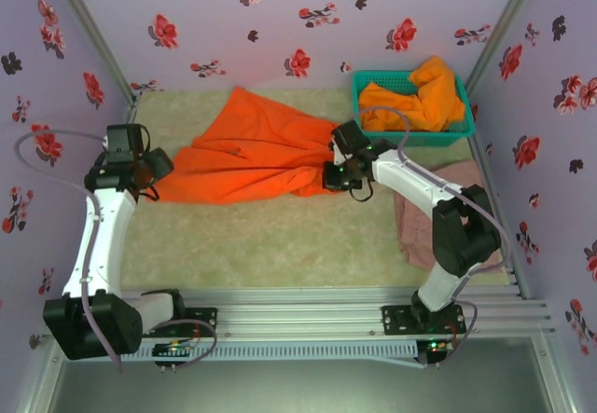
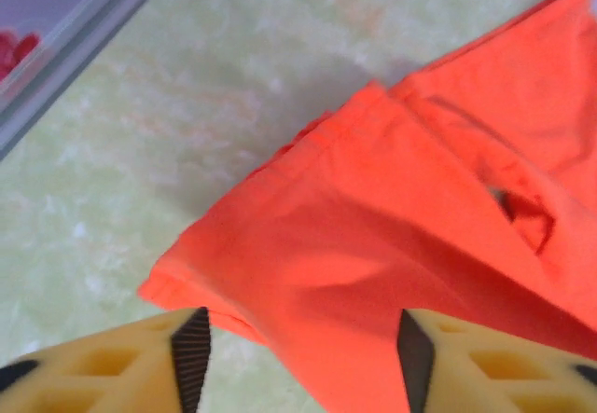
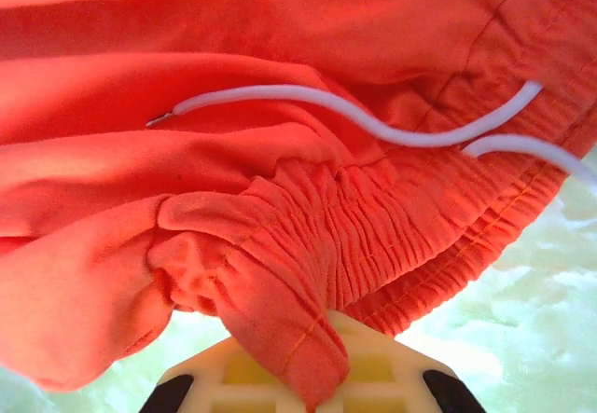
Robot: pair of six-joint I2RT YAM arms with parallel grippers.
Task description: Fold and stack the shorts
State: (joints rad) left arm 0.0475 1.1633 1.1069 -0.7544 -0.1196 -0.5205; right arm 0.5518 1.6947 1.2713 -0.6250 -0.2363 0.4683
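One pair of bright orange shorts point(image 1: 252, 147) lies spread across the middle of the table. My right gripper point(image 1: 338, 172) is at its right end, shut on a bunched fold of the elastic waistband point(image 3: 308, 338), just below the white drawstring point(image 3: 373, 124). My left gripper point(image 1: 154, 175) is at the shorts' left end. Its jaws stand open, and the leg corner of the shorts point(image 2: 373, 245) lies loose on the table, well below the black pads point(image 2: 191, 357). A second orange pair point(image 1: 420, 96) sits in the basket. The pink-beige shorts point(image 1: 415, 231) lie flat at the right, partly under my right arm.
The teal mesh basket point(image 1: 420, 136) stands at the back right corner. Flowered purple walls with metal corner posts point(image 1: 93, 31) close in the table on three sides. Pale green tabletop point(image 1: 270, 245) lies bare in front of the orange shorts.
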